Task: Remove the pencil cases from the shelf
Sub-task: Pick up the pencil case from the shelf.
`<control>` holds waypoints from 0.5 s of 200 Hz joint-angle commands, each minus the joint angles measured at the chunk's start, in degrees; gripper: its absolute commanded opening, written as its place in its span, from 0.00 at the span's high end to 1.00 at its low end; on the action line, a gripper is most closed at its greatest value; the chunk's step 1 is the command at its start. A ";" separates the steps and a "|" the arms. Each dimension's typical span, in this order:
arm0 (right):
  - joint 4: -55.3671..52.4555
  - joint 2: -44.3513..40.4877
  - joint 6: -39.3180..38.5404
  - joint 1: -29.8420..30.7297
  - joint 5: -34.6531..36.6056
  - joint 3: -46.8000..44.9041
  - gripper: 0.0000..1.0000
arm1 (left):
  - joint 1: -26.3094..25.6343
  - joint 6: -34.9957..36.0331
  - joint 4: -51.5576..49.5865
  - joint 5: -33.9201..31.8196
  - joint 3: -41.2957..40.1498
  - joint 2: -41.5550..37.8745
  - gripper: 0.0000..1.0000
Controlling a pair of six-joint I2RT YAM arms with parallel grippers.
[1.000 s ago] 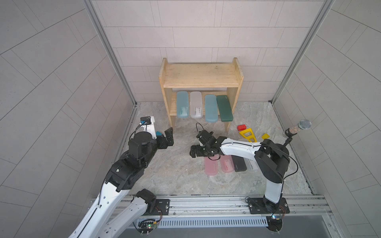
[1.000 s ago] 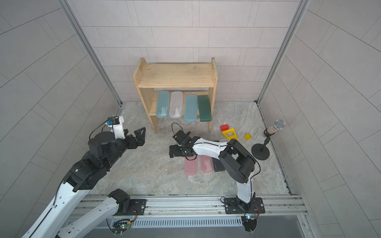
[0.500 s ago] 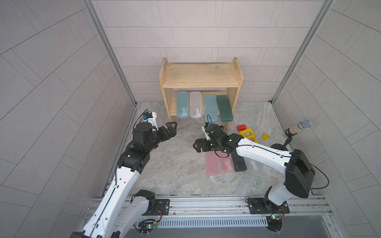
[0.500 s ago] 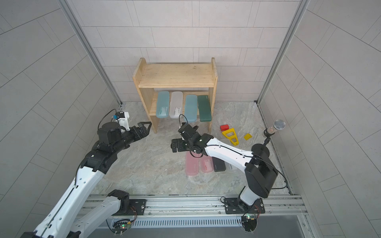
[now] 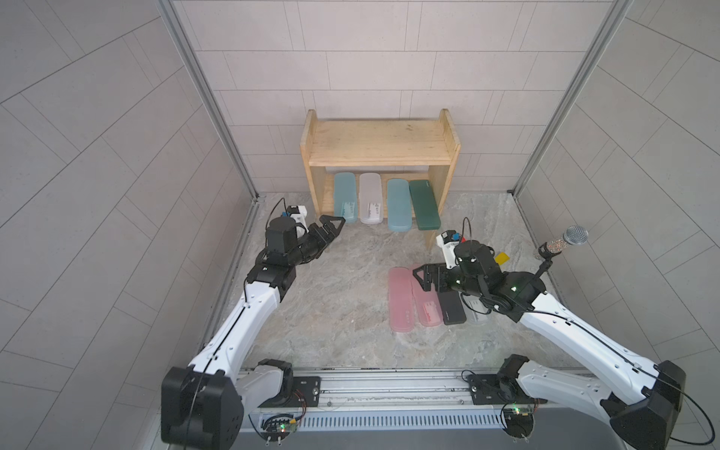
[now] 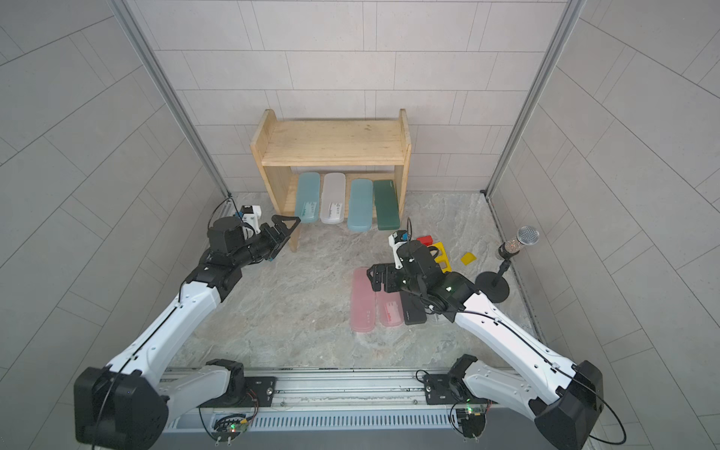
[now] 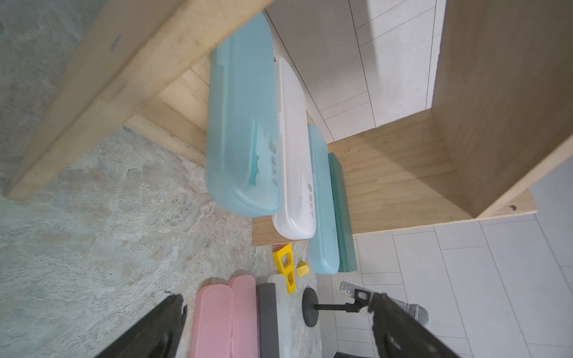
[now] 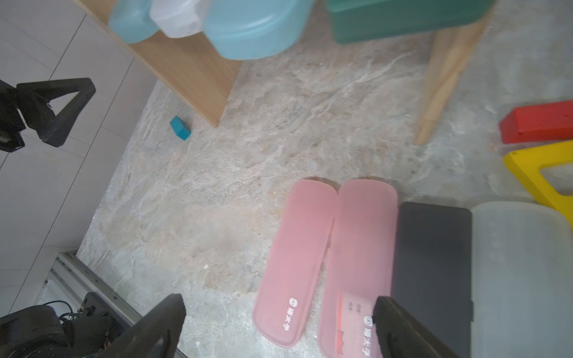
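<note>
left fingers (image 7: 148, 333) spread wide, holding nothing. light teal case (image 7: 242, 124) on the shelf (image 7: 403, 186) lower tier, its end just ahead of the tips. right fingers (image 8: 152, 331) also spread and empty, with the pink cases (image 8: 297, 248) flat on the surface (image 8: 201, 186) below them.

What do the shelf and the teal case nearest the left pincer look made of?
Shelf: pale wood, seemingly unvarnished pine; grain lines and board seams show. Teal case: frosted translucent plastic, probably; matte sheen, moulded rounded edges, an insert showing dimly through.
</note>
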 commanded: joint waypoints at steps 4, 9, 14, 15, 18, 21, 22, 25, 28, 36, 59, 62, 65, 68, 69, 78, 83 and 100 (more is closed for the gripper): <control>-1.08 -1.44 0.86 -4.89 -5.95 -4.30 0.00 | 0.91 -3.58 7.17 1.45 0.08 3.38 0.00; -1.03 -1.42 1.00 -5.33 -6.57 -4.63 0.00 | 0.99 -3.45 7.18 1.45 0.47 4.11 0.00; -1.02 -1.38 1.05 -5.60 -6.72 -4.75 0.00 | 1.16 -3.41 7.17 1.47 0.75 4.73 0.00; -1.05 -1.41 1.05 -5.59 -6.65 -4.76 0.00 | 1.16 -3.37 7.17 1.47 0.76 4.83 0.00; -1.07 -1.44 0.99 -5.63 -6.59 -4.80 0.00 | 1.25 -3.33 7.17 1.52 0.94 5.15 0.00; -1.06 -1.52 0.99 -5.67 -6.51 -4.77 0.00 | 1.32 -3.32 7.24 1.56 1.07 5.42 0.00; -1.06 -1.57 0.98 -5.67 -6.50 -4.82 0.00 | 1.32 -3.36 7.25 1.56 1.10 5.53 0.00; -0.99 -1.54 0.97 -5.72 -6.43 -4.76 0.00 | 1.45 -3.40 7.32 1.56 1.30 5.81 0.00; -0.97 -1.63 0.96 -5.69 -6.30 -4.70 0.00 | 1.53 -3.45 7.44 1.56 1.42 6.03 0.00; -0.98 -1.79 1.05 -5.74 -6.14 -4.44 0.00 | 1.63 -3.71 7.76 1.63 1.73 6.57 0.00; -1.02 -1.80 1.21 -5.93 -5.98 -3.91 0.00 | 1.77 -4.54 8.91 1.52 2.21 7.76 0.01; -1.05 -1.87 1.23 -5.98 -5.98 -3.89 0.00 | 1.75 -4.67 8.97 1.49 2.25 7.90 0.01; -1.02 -1.85 1.23 -5.99 -6.04 -3.81 0.00 | 1.75 -4.83 9.01 1.41 2.29 8.14 0.01; -1.04 -1.84 1.27 -5.94 -6.05 -3.85 0.00 | 1.80 -4.96 9.15 1.34 2.27 8.32 0.01; -1.01 -1.86 1.29 -5.98 -6.05 -3.83 0.00 | 1.83 -5.02 9.17 1.32 2.27 8.39 0.02; -1.19 -1.84 1.25 -6.05 -6.04 -3.72 0.00 | 1.84 -5.80 9.77 1.28 2.28 9.00 0.03; -1.36 -1.85 1.23 -6.11 -6.05 -3.63 0.00 | 1.85 -6.22 10.13 1.45 2.43 9.55 0.04; -2.05 -1.90 0.98 -6.35 -5.91 -3.30 0.00 | 2.01 -7.35 10.73 2.52 3.35 11.56 0.06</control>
